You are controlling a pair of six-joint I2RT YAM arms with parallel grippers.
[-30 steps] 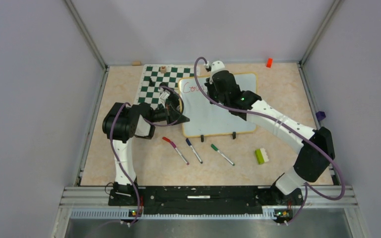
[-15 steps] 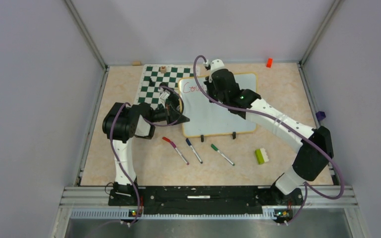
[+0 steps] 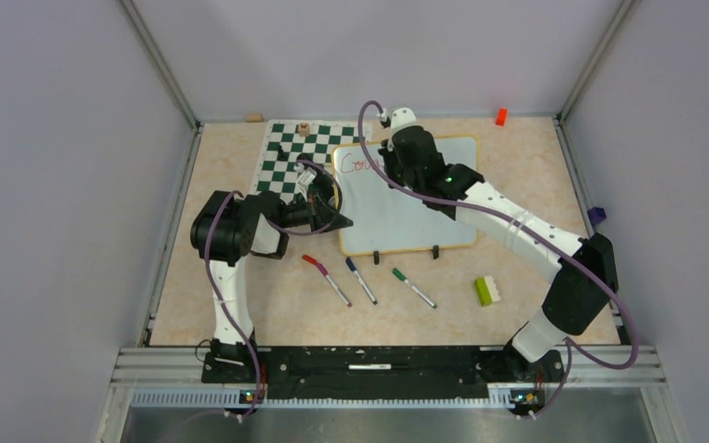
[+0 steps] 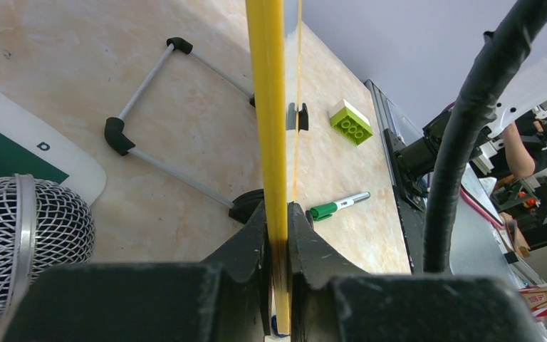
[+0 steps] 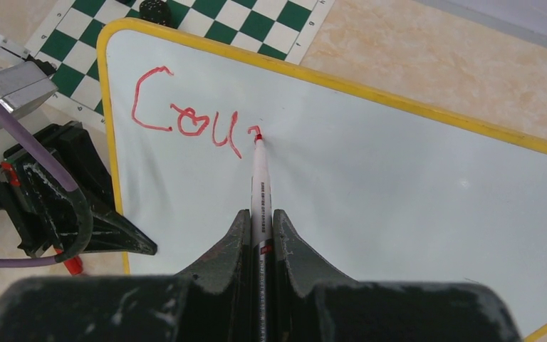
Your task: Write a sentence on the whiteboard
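The whiteboard looks light, stiff and slippery, so the left gripper pinches its yellow rim; the right gripper is closed on the thin marker

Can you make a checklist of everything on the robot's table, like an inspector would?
Surface: beige marbled table.
Job's things: whiteboard with red writing reading "Cou", next letter just begun; held red marker with its tip on the board.
Clutter: spare red marker, blue marker, green marker, green-and-white brick, chessboard mat with its corner under the whiteboard.
Grippers: left gripper shut on the whiteboard's yellow rim; right gripper shut on the held red marker.
Cables: purple cables along both arms.
Surroundings: grey walls, metal rail at the near edge.
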